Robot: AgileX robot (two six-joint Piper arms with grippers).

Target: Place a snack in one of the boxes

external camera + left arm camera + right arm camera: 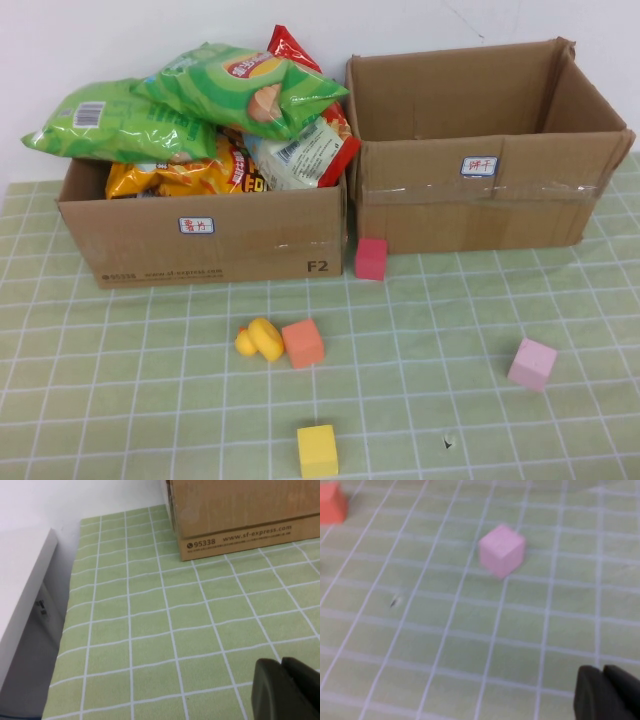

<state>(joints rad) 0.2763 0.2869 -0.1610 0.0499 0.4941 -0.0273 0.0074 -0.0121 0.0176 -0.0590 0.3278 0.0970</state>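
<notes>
From the high view I see two cardboard boxes at the back of the green checked tablecloth (150, 400). The left box (200, 240) is heaped with snack bags: a green chip bag (240, 85) lies on top, a second green bag (110, 125) hangs over the box's left edge, with an orange bag (190, 175) and a red-edged bag (310, 150) beneath them. The right box (480, 190) shows only its bare inner walls from here. Neither arm appears in this view. On the cloth lie a red cube (371, 258) touching the foot of the boxes where they meet, a yellow duck (260, 340) just beside an orange cube (303, 343), a yellow cube (317, 451) near the front edge and a pink cube (532, 363) well to the right.

In the left wrist view, the left gripper (287, 690) hangs low over bare cloth, well apart from the printed corner of the left box; only a dark fingertip end shows, so I cannot tell how its fingers stand. A white wall and a white panel (25, 595) border the cloth.

In the right wrist view, the right gripper (607, 695) hovers over the cloth near the pink cube, the orange cube far off in a corner. Its fingers I cannot judge either.
</notes>
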